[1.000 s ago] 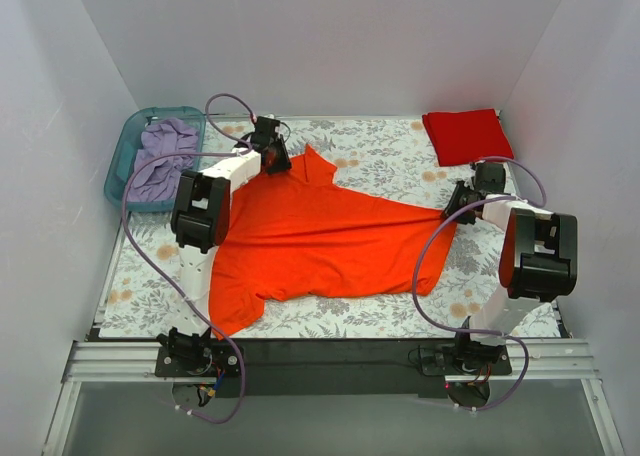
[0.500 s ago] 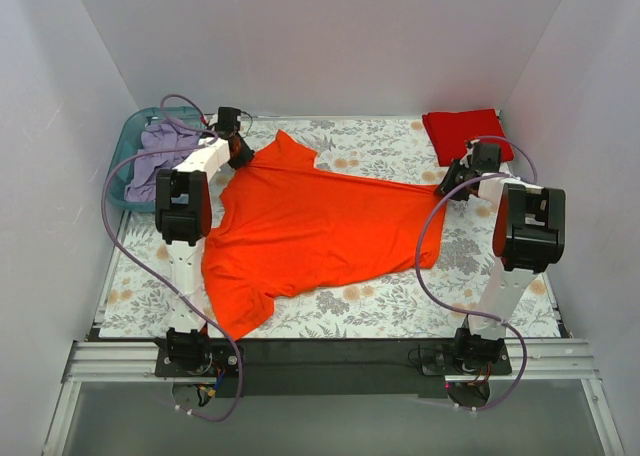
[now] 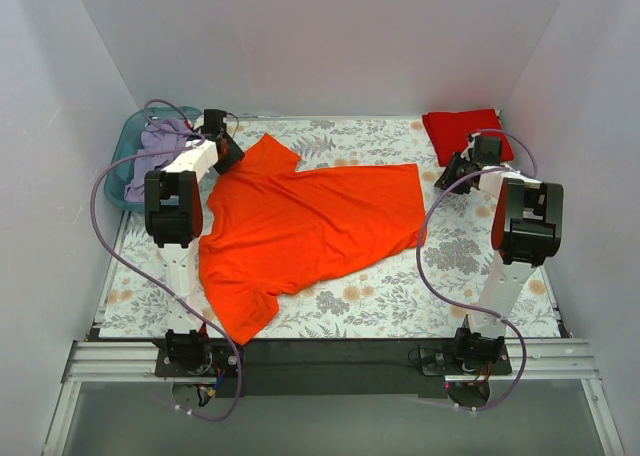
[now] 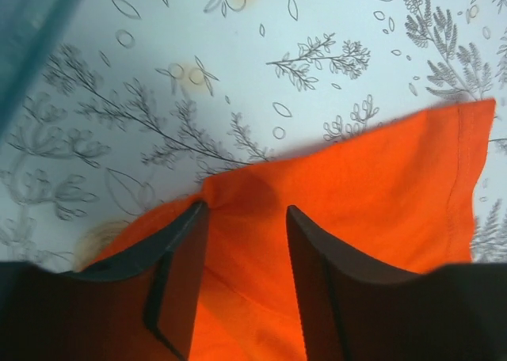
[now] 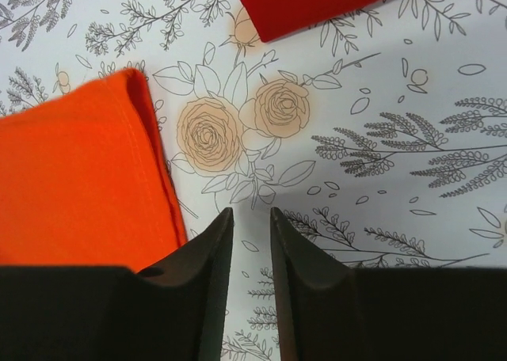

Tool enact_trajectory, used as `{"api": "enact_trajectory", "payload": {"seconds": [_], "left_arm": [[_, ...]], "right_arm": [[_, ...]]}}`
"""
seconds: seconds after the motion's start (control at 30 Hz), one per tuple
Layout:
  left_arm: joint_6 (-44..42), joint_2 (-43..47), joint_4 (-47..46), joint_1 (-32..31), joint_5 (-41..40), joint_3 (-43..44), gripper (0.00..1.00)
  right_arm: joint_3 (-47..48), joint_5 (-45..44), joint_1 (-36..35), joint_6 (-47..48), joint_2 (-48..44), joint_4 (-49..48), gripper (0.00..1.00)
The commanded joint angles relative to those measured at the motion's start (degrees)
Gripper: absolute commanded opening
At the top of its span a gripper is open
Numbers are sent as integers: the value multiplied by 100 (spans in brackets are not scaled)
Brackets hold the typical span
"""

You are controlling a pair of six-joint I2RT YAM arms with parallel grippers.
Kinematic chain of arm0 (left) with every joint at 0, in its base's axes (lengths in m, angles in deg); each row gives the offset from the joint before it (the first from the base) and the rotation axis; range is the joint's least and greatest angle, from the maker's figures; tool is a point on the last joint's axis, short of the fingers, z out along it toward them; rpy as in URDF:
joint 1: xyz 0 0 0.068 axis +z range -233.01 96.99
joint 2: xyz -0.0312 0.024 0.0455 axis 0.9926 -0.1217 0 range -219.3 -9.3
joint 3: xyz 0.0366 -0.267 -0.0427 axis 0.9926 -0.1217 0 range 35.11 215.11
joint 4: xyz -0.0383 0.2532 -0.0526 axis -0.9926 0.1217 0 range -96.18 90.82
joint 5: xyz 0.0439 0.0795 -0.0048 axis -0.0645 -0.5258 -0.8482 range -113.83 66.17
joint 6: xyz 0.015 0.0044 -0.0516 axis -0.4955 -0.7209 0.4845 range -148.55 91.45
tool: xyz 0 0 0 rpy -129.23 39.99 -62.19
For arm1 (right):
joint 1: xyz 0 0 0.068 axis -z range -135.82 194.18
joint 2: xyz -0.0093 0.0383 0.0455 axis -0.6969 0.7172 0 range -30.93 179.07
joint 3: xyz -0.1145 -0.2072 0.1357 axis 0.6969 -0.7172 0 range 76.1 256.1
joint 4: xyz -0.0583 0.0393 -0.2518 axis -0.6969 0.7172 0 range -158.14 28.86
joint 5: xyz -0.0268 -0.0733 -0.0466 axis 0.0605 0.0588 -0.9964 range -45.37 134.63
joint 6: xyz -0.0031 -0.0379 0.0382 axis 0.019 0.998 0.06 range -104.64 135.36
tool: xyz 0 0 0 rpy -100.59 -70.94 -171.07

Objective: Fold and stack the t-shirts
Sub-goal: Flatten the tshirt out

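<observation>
The bright orange t-shirt [image 3: 310,221] lies spread out on the flowered table, one sleeve toward the near left. My left gripper [image 3: 228,154] is at the shirt's far-left part. In the left wrist view that gripper [image 4: 245,209] stands open, the orange cloth [image 4: 380,187] lying loose under and between the jaws. My right gripper [image 3: 455,174] hangs just right of the shirt's far-right corner. In the right wrist view it [image 5: 250,212] shows a narrow gap with only table between the jaws, the orange corner [image 5: 71,171] to its left. The red t-shirt [image 3: 462,131] lies folded at the back right, its edge [image 5: 309,1] ahead of the right gripper.
A teal basket [image 3: 118,171] holding lilac cloth [image 3: 165,146] stands at the back left, close to the left arm; its rim [image 4: 32,28] shows in the left wrist view. White walls enclose the table on three sides. Cables loop from both arms.
The left arm swung outward and the right toward the back, drawing the orange shirt's far edge along and flattening it. The left jaws opened off the cloth; the right gripper now sits clear of the corner.
</observation>
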Motion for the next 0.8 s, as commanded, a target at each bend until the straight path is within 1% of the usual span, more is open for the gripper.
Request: {"api": "enact_trajectory", "payload": {"seconds": [0.0, 0.07, 0.1, 0.27, 0.3, 0.4, 0.43, 0.5, 0.53, 0.57, 0.6, 0.63, 0.67, 0.77], "left_arm": [[-548, 589, 100, -39, -289, -229, 47], [-663, 826, -40, -224, -403, -369, 52], [-724, 1097, -76, -277, -464, -544, 53], [-768, 1802, -121, -497, -667, -1221, 54], [-760, 2055, -103, -549, -737, -1544, 54], [-672, 2496, -50, -620, -799, -2134, 56], [-646, 2776, -42, -672, -816, -2545, 56], [-610, 3085, -6, -760, -747, -2934, 57], [-628, 3217, 29, -856, -720, -3354, 61], [-637, 3514, 38, -918, -737, -3532, 65], [-645, 3656, 64, -980, -729, -3760, 65], [-654, 3832, 108, -1050, -703, -3945, 68], [-654, 4112, 143, -1086, -641, -4304, 68], [-602, 4570, 222, -1103, -518, -4824, 69]], "right_arm": [[113, 56, -6, 153, -495, 122, 33], [-132, 118, -50, 161, -820, 131, 35], [-238, 153, -59, 144, -917, 122, 36], [-950, 522, -269, 91, -1453, 122, 36], [-1186, 583, -331, 109, -1515, 122, 36], [-1521, 759, -586, 153, -1726, 131, 36], [-1757, 803, -630, 144, -1840, 131, 36], [-1996, 804, -665, 135, -1990, 139, 38], [-2249, 708, -665, 126, -2173, 165, 39], [-2365, 637, -665, 135, -2279, 183, 40], [-2497, 576, -665, 144, -2393, 236, 43], [-2698, 471, -665, 126, -2629, 253, 44], [-2822, 409, -665, 91, -2762, 288, 45], [-3287, 259, -665, -110, -3368, 315, 48]]}}
